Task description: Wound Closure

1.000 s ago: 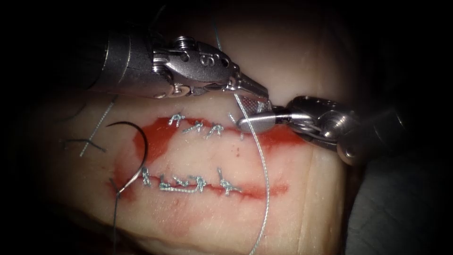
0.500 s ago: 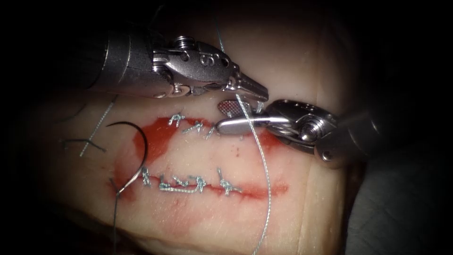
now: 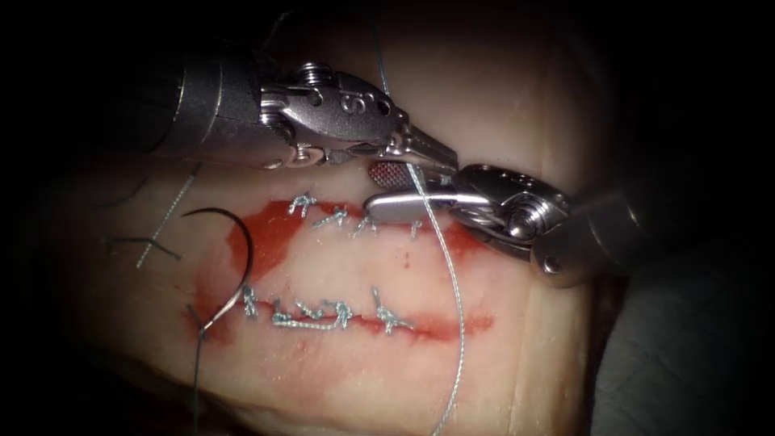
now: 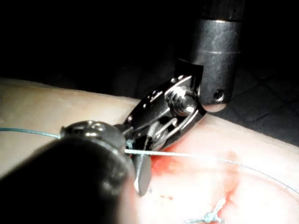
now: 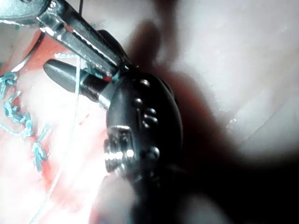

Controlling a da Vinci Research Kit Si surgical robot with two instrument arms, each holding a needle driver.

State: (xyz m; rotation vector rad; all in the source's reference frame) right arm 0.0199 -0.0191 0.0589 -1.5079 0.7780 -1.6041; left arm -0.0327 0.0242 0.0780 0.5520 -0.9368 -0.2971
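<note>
Right tool [image 3: 395,192] slid left, jaws apart astride thread [image 3: 449,282] | left tool [image 3: 436,157] clamps thread | needle [image 3: 234,258] free on tissue [image 3: 484,355], left of cut | keep thread taut.

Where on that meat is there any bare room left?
Bare strip between the two stitched cuts, and the tissue right of the thread. Crowded where both hands, left hand and right hand, meet; needle lies left.

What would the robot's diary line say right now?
left tool: holds thread | right tool: open around thread | needle: free on tissue
</note>
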